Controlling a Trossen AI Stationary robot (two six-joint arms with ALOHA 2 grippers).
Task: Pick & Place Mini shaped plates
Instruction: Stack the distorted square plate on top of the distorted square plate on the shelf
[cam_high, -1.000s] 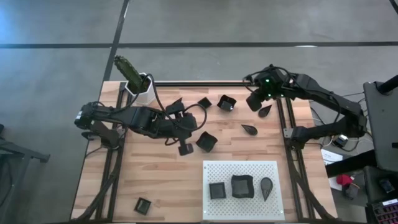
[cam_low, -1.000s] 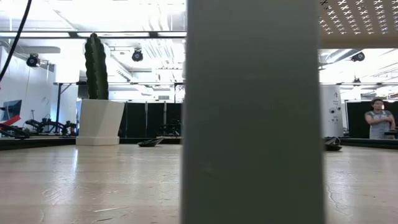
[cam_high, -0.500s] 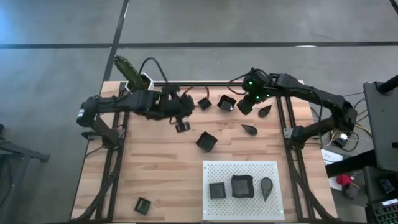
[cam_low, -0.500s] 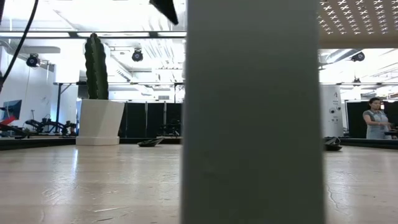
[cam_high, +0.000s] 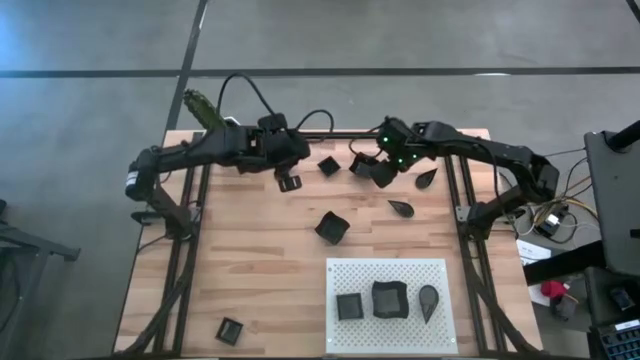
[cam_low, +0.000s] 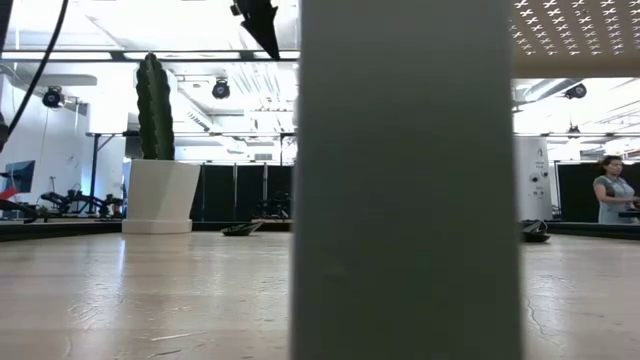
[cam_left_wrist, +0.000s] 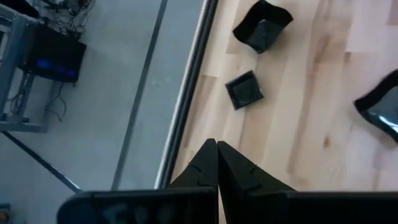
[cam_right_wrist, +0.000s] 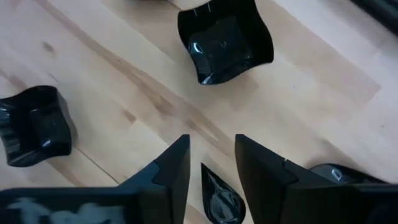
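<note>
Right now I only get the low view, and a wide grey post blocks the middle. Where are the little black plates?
Observer: Three small black plates sit on a white perforated board; others lie loose on the wooden table.
Operator: What is the right arm's tool doing?
Observer: The right tool is open, with a black teardrop plate showing between its fingers.
Operator: And the left one?
Observer: The left tool is shut and empty, over the table's edge.
</note>
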